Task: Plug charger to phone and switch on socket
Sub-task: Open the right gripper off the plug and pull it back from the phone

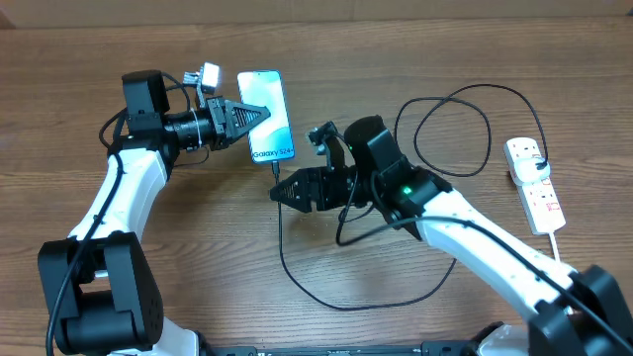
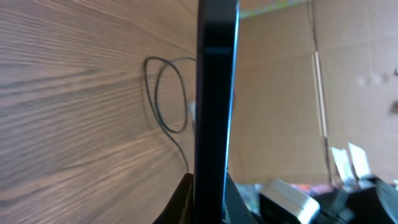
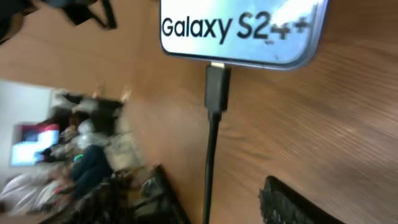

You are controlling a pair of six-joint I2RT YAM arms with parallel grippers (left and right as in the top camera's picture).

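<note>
While the left end effector (image 1: pixel 259 115) pinches the phone (image 1: pixel 272 133) by its long edge, the right end effector (image 1: pixel 277 193) stands spread behind the plugged-in charger (image 3: pixel 210 162).
Phone, left of centre above the desk (image 1: pixel 396 49): stiff, slick, breakable, best held by its edges. Socket (image 1: pixel 535 186), well apart at the right: light plastic, likely to skid, so press its switch straight down. Charger: limp; grip its rigid connector tip (image 3: pixel 217 87), now seated in the phone's port. No containers show.
</note>
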